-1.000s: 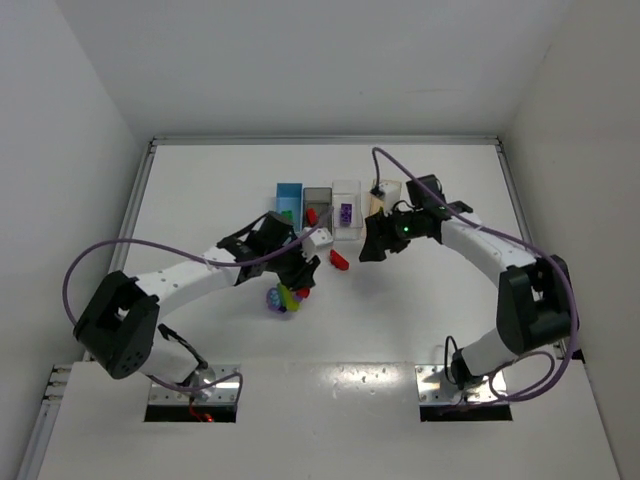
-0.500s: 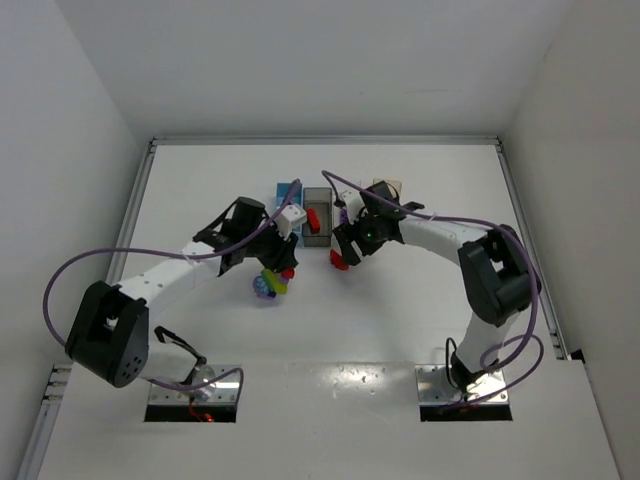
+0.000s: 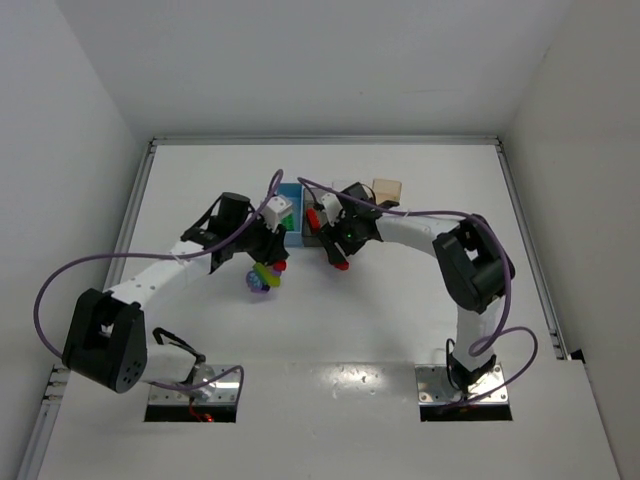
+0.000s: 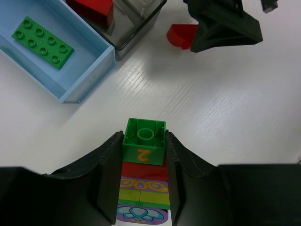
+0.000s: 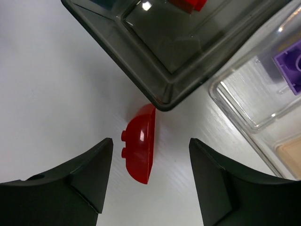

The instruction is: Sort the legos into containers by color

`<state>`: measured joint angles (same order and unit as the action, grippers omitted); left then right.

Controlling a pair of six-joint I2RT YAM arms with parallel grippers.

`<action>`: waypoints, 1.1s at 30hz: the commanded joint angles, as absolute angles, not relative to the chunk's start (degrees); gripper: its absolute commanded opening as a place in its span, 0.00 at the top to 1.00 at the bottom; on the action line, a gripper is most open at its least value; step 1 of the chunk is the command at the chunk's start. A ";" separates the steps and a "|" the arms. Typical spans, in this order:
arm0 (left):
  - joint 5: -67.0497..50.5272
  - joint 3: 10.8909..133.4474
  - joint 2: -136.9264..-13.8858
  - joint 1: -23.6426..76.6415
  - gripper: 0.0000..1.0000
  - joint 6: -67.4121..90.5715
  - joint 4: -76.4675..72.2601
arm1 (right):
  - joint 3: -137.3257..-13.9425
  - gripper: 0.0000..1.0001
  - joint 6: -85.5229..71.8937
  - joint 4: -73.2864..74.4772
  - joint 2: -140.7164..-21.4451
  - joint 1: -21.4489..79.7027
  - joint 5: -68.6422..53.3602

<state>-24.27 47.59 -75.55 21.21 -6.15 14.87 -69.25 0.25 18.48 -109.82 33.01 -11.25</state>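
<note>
A multicoloured stack (image 4: 143, 186) of legos, topped by a green brick (image 4: 144, 135) with an orange "2" on its side and banded red, purple and lime-yellow beneath, sits clamped in the left gripper (image 4: 143, 143), whose black fingers (image 4: 109, 165) press on both flanks of it; it is lifted clear of the table (image 4: 225, 117). A red curved brick (image 5: 141, 153) lies loose on the table with two studs facing left, its upper tip right at the near corner of the smoky grey bin (image 5: 141, 61). The right gripper (image 5: 150, 148) hangs over it with its jaws spread wide, one on each side and neither touching it. The bins stand side by side in a row. The blue bin (image 4: 89, 75) holds a flat green brick (image 4: 42, 42), the smoky grey bin next to it holds a red brick (image 4: 94, 7), the clear bin (image 5: 244, 103) holds a purple brick (image 5: 289, 66), and the pale orange bin (image 5: 289, 155) comes last. In the top view both arms reach in from either side, and the two grippers are near each other in front of the row.
</note>
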 commanded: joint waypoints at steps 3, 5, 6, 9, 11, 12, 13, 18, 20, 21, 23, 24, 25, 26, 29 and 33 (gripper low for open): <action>-26.19 46.93 -73.48 19.78 0.79 -5.89 13.27 | -71.98 0.35 0.79 18.98 -111.53 34.01 -10.38; -26.19 46.93 -73.48 19.78 0.79 -6.41 13.27 | -72.60 0.40 0.79 19.68 -113.02 34.54 -9.84; -26.19 46.93 -73.48 19.78 0.79 -6.42 13.27 | -73.12 0.42 0.79 19.69 -113.03 34.54 -9.32; -26.19 46.93 -73.48 19.78 0.79 -6.42 13.27 | -73.74 0.55 0.79 21.09 -114.34 35.06 -8.70; -26.19 46.93 -72.86 19.25 0.79 -6.42 13.27 | -73.74 0.65 0.79 21.62 -114.35 35.07 -8.70; -26.19 46.93 -72.17 19.25 0.79 -6.42 13.27 | -73.74 0.73 0.79 21.62 -114.35 35.07 -8.70; -26.19 46.32 -72.16 19.25 0.79 -6.42 13.27 | -73.74 0.77 0.79 21.62 -113.74 35.07 -8.70; -26.19 45.01 -69.61 18.73 0.79 -5.37 13.27 | -73.91 1.00 0.18 24.25 -108.82 35.68 -12.21; -26.19 44.39 -68.83 18.72 0.80 -4.75 13.27 | -75.57 1.00 -0.53 24.79 -106.01 35.68 -13.62; -26.19 44.38 -68.30 18.72 0.80 -4.75 13.27 | -76.46 1.00 -1.22 25.39 -103.73 36.29 -14.23; -26.81 44.38 -68.29 18.19 0.80 -3.17 13.27 | -79.53 1.00 -1.93 25.40 -102.92 36.30 -14.94; -27.33 44.38 -68.29 18.19 0.80 -2.64 13.27 | -80.76 1.00 -2.54 25.40 -102.31 36.30 -14.94; -27.33 44.38 -68.29 17.58 0.80 -2.11 13.27 | -81.99 1.00 -2.55 25.40 -102.30 36.30 -14.94; -27.94 44.91 -68.29 17.58 0.80 -1.33 12.75 | -83.83 1.00 -3.16 24.53 -102.30 36.30 -14.07; -28.47 45.52 -68.29 16.96 0.80 -0.62 12.74 | -86.74 1.00 -3.69 21.10 -104.58 35.68 -11.96; -28.48 46.05 -68.29 15.65 0.80 -0.62 12.74 | -89.99 1.00 -4.31 17.84 -108.97 35.68 -8.80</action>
